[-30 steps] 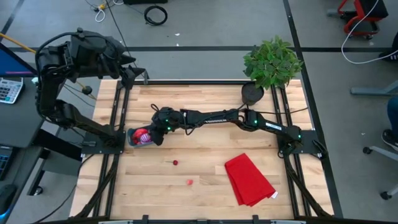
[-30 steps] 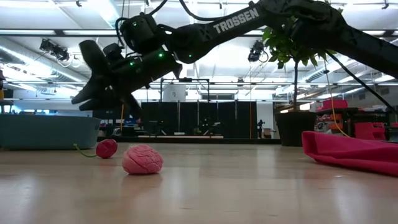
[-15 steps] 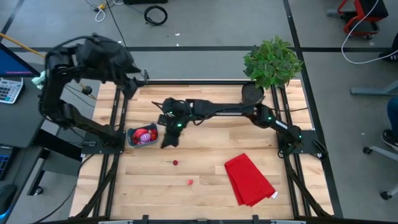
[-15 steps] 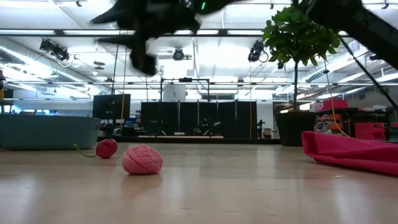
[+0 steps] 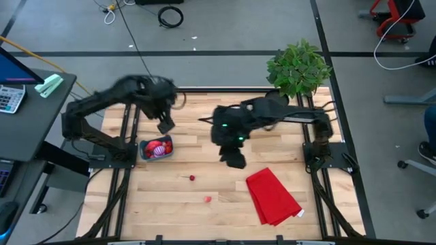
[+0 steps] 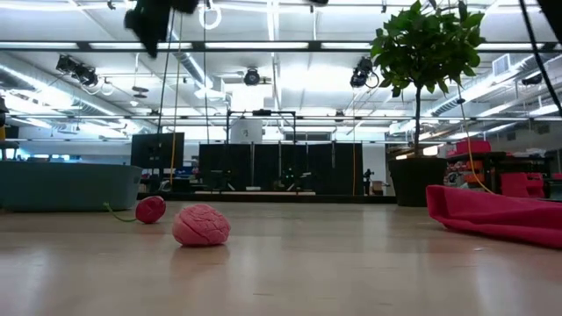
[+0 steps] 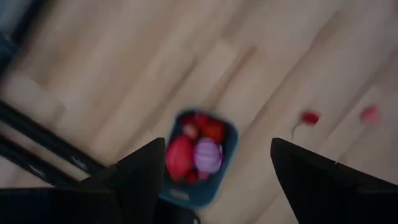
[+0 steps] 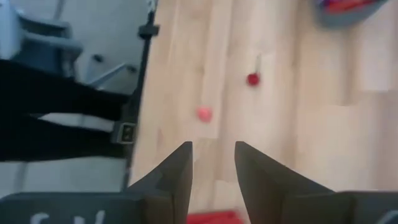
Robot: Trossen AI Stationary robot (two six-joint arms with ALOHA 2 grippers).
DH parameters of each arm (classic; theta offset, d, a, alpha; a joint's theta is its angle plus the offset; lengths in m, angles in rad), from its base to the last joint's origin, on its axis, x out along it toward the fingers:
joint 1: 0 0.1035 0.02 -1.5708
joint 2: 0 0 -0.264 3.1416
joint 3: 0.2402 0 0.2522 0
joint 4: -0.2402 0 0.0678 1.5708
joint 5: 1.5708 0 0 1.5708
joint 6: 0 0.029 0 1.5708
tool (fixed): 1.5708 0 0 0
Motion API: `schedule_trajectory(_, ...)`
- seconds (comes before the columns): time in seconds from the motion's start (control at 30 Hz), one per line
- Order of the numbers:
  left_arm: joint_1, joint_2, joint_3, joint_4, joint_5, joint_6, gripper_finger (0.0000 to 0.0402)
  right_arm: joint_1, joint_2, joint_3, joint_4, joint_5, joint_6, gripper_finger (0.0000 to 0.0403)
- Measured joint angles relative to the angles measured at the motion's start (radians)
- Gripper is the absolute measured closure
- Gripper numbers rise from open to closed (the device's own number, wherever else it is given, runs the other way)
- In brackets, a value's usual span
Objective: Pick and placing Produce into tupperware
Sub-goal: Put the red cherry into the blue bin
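The teal tupperware [image 5: 156,148] sits near the table's left edge and holds several red pieces. In the left wrist view its rim [image 7: 231,134] surrounds a larger red oval [image 7: 179,155] and a purple-and-white piece [image 7: 208,155]. A red cherry [image 5: 192,178] and a pink piece [image 5: 208,199] lie loose on the wood toward the near edge; they also show in the low view as cherry [image 6: 150,209] and pink piece [image 6: 201,225]. My left gripper [image 5: 165,125] [image 7: 217,146] hovers open above and just beyond the tupperware. My right gripper [image 5: 235,158] [image 8: 213,146] hangs open and empty over mid-table, the cherry [image 8: 252,79] and pink piece [image 8: 203,113] ahead of it.
A folded red cloth [image 5: 272,196] lies near the table's near right part. A black pot [image 5: 276,102] with a green plant [image 5: 296,68] stands at the far right corner. Bare wood lies between the tupperware and the cloth.
My right gripper has pulled away from the tupperware, rising and swinging toward the table's right and near side, out of the low view. My left arm has swung in from beyond the far left corner to over the table by the tupperware. The loose pieces have not moved.
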Motion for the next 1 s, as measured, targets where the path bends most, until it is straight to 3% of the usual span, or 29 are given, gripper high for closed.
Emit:
schedule_trajectory(0.2,-0.101,0.000,-0.320,0.210,0.174,-0.083,0.0106,0.047,-0.119,-0.001,0.001,0.193,-0.022,0.0275)
schedule_trajectory(0.4,-0.210,0.000,-0.538,0.612,0.346,-0.255,0.0106,0.050,-0.179,-0.001,0.001,0.248,-0.021,0.0275)
schedule_trajectory(0.77,-0.411,0.000,-0.700,0.977,0.369,-0.392,0.0106,0.046,-0.177,-0.001,-0.006,0.261,-0.021,0.0275)
schedule_trajectory(1.0,-0.489,0.000,-0.737,1.045,0.369,-0.387,0.0106,0.047,-0.170,-0.002,-0.011,0.261,-0.021,0.0275)
